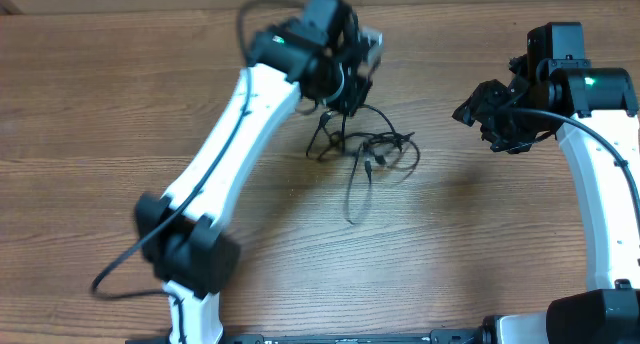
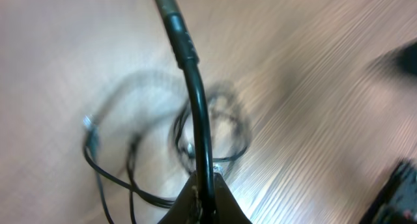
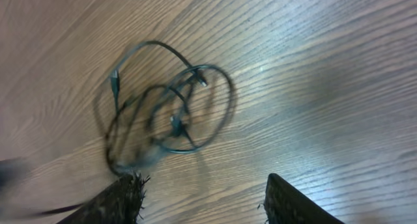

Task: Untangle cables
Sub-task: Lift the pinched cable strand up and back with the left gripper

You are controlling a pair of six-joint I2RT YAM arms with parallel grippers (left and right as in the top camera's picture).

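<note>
The cables [image 1: 368, 152] hang over the middle of the wooden table [image 1: 120, 104], a little right of centre. They are thin black wires in a loose tangle. One long loop trails back toward the arm bases, and small plug ends show among the strands.

The right gripper [image 3: 202, 188] is level with the tangle, off to its right and well apart from it. Its jaws stand partly apart with nothing between them. Its wrist camera shows only wood grain between the two dark fingers [image 3: 293, 201], with the whole knot hanging over the table ahead.

The left gripper [image 2: 206, 188] is just past the tangle on its far left side. Its jaws are pinched tight on one strand of the cables. In its wrist camera that strand runs straight out from the closed tips, with a ribbed sleeve partway along. The rest of the knot hangs in the air behind it, partly blurred. From above, a few strands at the tangle's left edge rise toward this gripper.
</note>
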